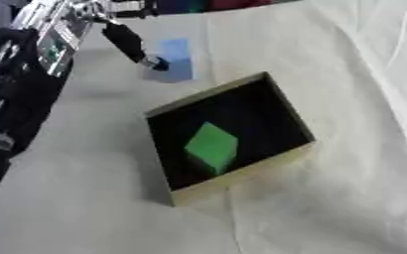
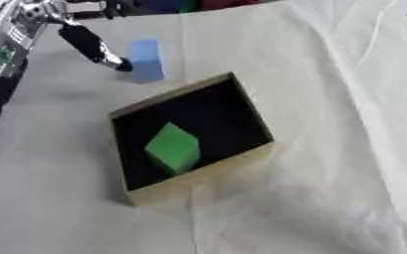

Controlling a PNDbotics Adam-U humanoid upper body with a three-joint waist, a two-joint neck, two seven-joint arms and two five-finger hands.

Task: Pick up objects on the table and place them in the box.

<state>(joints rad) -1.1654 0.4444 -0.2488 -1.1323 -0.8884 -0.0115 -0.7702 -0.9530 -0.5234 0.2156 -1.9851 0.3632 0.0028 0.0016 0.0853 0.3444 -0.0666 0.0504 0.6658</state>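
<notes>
the table (image 1: 346, 74) was covered with a wrinkled off-white cloth, lying askew in both eye views. near the middle sat an open cardboard box (image 1: 241, 176) with tan walls and a dark inside, turned at an angle to the table edge. a green block (image 1: 212, 147) lay inside the box on its floor, towards the near-left wall, flat but turned at an angle.

beyond the box, towards the far left of the table, stood a light blue block (image 1: 177, 58), upright on the cloth and apart from the box. the left hand (image 1: 136, 45) reached in from the upper left corner, its arm silver and black. one dark finger (image 2: 92, 45) stretched out straight and slanted down, and its tip lay right at the left side of the blue block, touching it or nearly so; the views did not settle which. nothing was curled round the block. whether the rest of that hand was spread or folded, i could not tell, since only that one finger showed clearly.

the right hand appeared only as a dark sliver at the right edge of the right eye view.
</notes>
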